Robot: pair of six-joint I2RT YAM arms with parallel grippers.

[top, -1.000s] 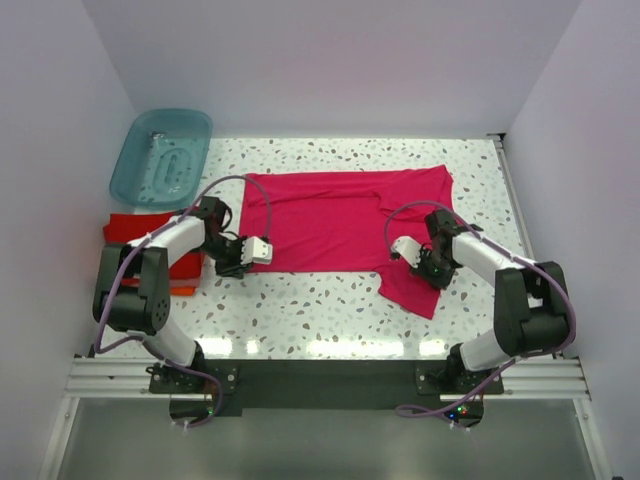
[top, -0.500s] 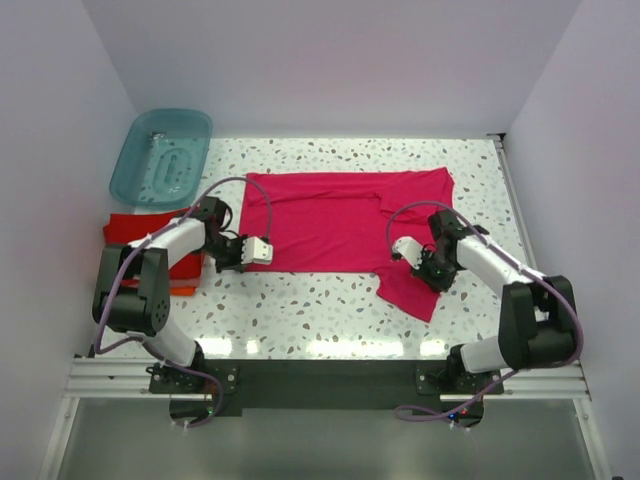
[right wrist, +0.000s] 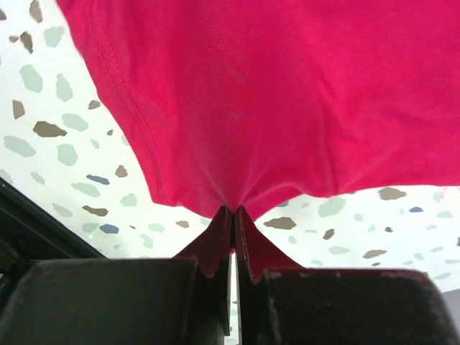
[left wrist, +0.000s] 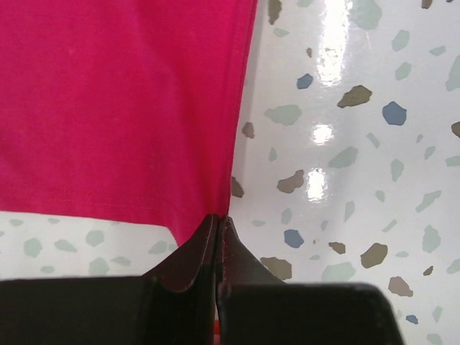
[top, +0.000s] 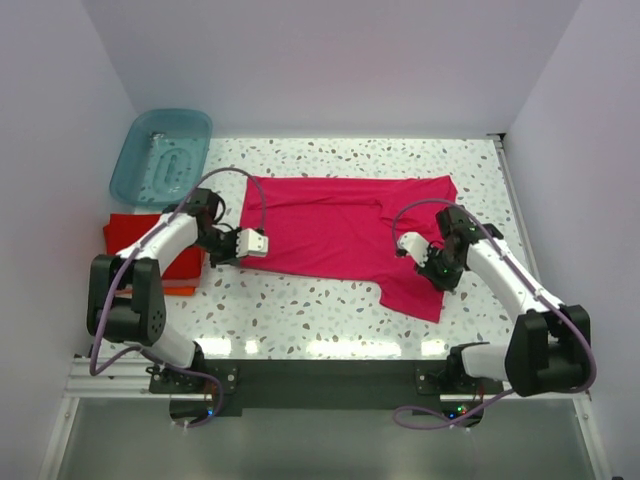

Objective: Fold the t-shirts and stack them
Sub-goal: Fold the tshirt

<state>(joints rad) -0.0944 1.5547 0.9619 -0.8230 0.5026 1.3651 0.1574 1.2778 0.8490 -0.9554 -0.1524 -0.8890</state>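
**Speckled tabletop, both grippers pinched on the pink shirt**

White terrazzo tabletop (top: 320, 305), flecked with grey, brown and blue chips, fills a booth of plain pale walls (top: 330, 60). Glare runs along its near edge. On it lies the magenta-pink t-shirt (top: 330, 225), spread wide, with one flap at its right end reaching toward the near edge.

The left gripper (left wrist: 218, 221) has its fingertips pressed together on the shirt's near-left corner. Only the left wrist view shows the faint hem line running just beside the pinch. The right gripper (right wrist: 233, 212) is likewise clamped on the shirt, and the cloth is drawn into creases that fan out from the tips. The top view places this grip on the near-right flap.

Only the top view shows the arms. The left one bows outward past the shirt's left edge, its wrist turned back toward the cloth. The right one reaches up beside the shirt's right edge and bends inward.

Left of the shirt, a red folded shirt (top: 135, 232) lies over an orange shirt (top: 182, 290). A teal tub (top: 160, 155) sits off the shirt's far-left corner.
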